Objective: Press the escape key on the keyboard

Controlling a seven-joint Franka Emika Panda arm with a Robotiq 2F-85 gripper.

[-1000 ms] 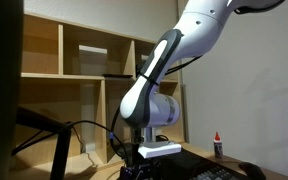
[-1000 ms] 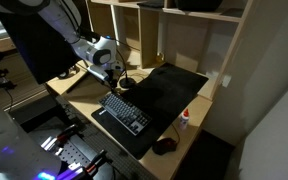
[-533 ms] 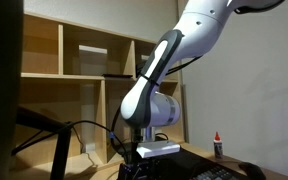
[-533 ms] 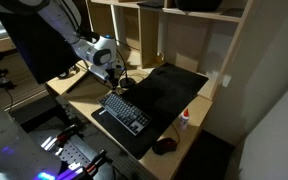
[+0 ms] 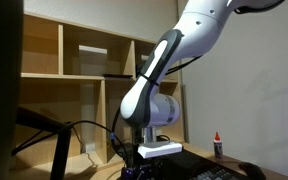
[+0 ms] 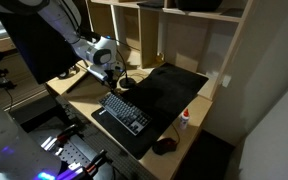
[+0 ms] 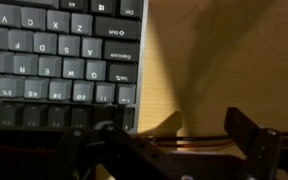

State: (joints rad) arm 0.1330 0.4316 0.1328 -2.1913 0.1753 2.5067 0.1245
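The black keyboard (image 6: 124, 110) lies on the wooden desk on top of a black desk mat (image 6: 172, 88). My gripper (image 6: 118, 82) hangs just past the keyboard's far corner, low over the desk. In the wrist view the keyboard (image 7: 59, 55) fills the upper left, with its corner keys close to my left finger. The gripper (image 7: 174, 135) is over bare wood beside the keyboard's edge. Its fingers stand apart and hold nothing. In an exterior view the gripper (image 5: 139, 170) is at the bottom edge, and the keyboard (image 5: 220, 174) shows only as faint highlights.
A black mouse (image 6: 162, 146) and a small red-capped bottle (image 6: 185, 118) sit to one side of the keyboard. Open wooden shelves (image 6: 154, 35) stand behind the desk. Cables (image 7: 199, 145) run across the wood under the gripper. A dark monitor (image 5: 2, 90) blocks one side.
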